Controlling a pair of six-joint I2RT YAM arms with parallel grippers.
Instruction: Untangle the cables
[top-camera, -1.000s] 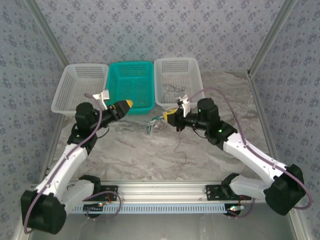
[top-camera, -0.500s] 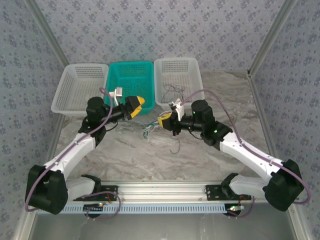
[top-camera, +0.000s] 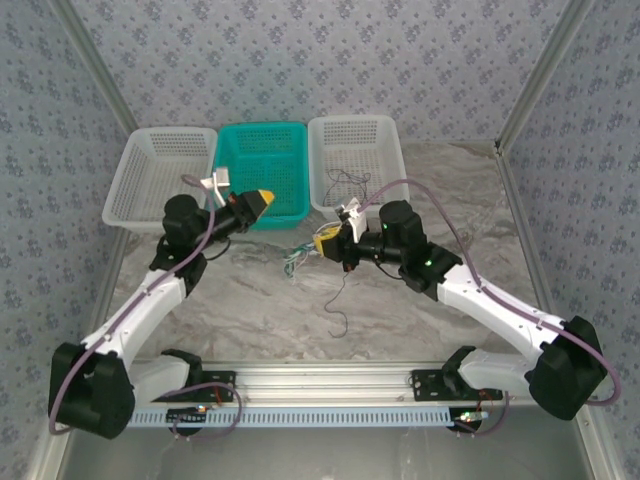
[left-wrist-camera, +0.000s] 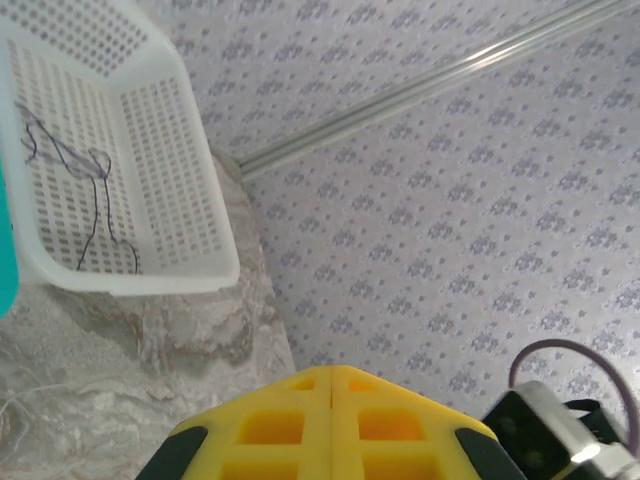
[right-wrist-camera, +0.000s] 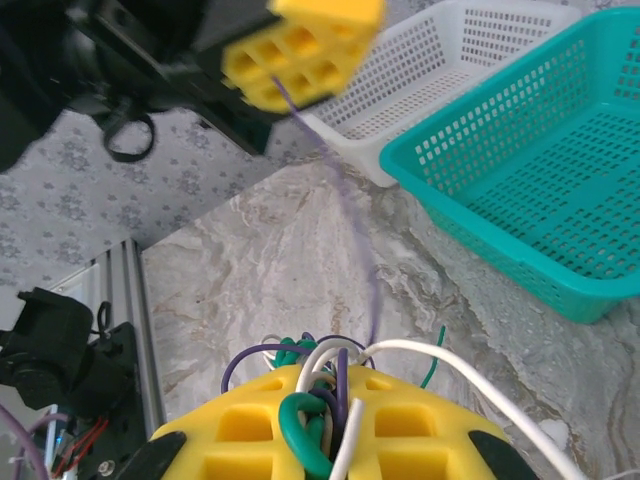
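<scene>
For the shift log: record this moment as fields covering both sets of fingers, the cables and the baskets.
left fingers: shut on purple cable, by the near edge of the teal basket
right fingers: shut on cable bundle of green, white and purple
purple cable: stretched from the bundle up to the left fingers
right white basket: thin dark cable lying inside
table: loose strands hanging above it from the right fingers
</scene>
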